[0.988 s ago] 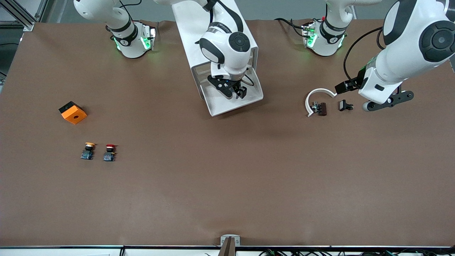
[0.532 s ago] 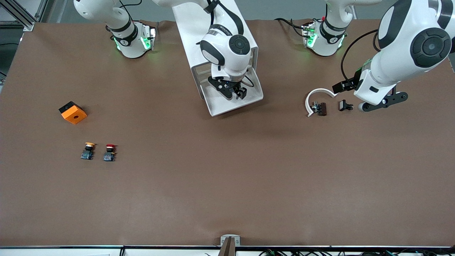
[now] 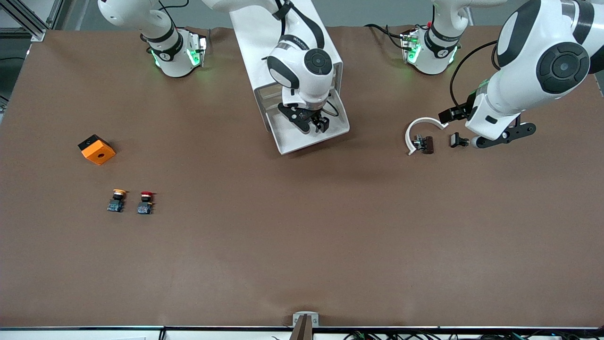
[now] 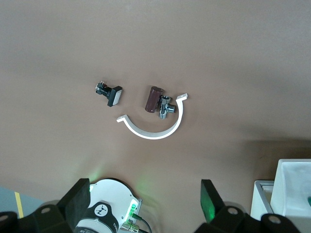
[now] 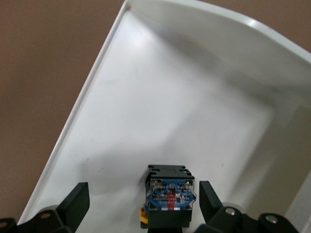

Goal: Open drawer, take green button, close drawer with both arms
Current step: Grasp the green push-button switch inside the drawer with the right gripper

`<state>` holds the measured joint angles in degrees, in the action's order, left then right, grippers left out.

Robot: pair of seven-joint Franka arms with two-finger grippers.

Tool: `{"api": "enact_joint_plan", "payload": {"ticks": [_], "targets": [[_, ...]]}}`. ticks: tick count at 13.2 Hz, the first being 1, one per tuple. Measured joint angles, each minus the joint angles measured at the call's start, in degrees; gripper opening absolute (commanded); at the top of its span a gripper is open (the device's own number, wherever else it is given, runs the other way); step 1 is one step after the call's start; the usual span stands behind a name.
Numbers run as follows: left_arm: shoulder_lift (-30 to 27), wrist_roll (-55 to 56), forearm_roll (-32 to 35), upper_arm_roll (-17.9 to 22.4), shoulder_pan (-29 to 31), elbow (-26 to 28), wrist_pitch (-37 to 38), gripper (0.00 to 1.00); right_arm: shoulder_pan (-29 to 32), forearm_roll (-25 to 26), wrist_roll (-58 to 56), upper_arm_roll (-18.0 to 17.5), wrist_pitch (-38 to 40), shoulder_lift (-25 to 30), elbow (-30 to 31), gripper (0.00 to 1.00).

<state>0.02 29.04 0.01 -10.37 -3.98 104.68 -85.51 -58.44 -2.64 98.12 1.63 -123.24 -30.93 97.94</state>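
The white cabinet (image 3: 264, 28) stands at the table's middle, close to the robots' bases. Its drawer (image 3: 292, 140) is pulled out toward the front camera. My right gripper (image 3: 315, 123) hangs low in that drawer, fingers open. In the right wrist view the button (image 5: 171, 196) lies on the drawer (image 5: 160, 97) floor between the open fingers of the right gripper (image 5: 144, 195), untouched. Only its black body, bluish base and a bit of its yellow cap show. My left gripper (image 3: 503, 136) is open and empty over the table at the left arm's end, beside a small black part (image 3: 457, 140).
A white curved piece (image 3: 422, 126) and a brown fitting (image 3: 425, 144) lie near the left gripper. An orange block (image 3: 96, 149), a yellow-capped button (image 3: 116, 200) and a red-capped button (image 3: 146, 202) sit toward the right arm's end, nearer the front camera.
The left arm has swung toward the table's middle, bringing its gripper closer to the small black part. The right gripper has hardly shifted in the drawer.
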Motion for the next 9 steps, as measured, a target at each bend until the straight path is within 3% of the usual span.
{"api": "enact_joint_plan", "payload": {"ticks": [3, 5, 6, 9], "targets": [[0.00, 0.00, 0.00, 0.00, 0.00, 0.06, 0.03, 1.00, -0.47, -0.16, -0.06, -0.04, 0.12, -0.11, -0.08, 0.48], [0.00, 0.00, 0.00, 0.00, 0.00, 0.18, 0.03, 1.00, -1.01, -0.35, -0.06, -0.05, 0.16, -0.20, -0.08, 0.08], [0.00, 0.00, 0.00, 0.00, 0.00, 0.21, 0.03, 1.00, -1.15, -0.37, -0.06, -0.04, 0.16, -0.24, -0.08, 0.00], [0.00, 0.00, 0.00, 0.00, 0.00, 0.24, 0.03, 1.00, -1.17, -0.51, -0.05, 0.00, 0.17, -0.25, -0.22, 0.00]]}}
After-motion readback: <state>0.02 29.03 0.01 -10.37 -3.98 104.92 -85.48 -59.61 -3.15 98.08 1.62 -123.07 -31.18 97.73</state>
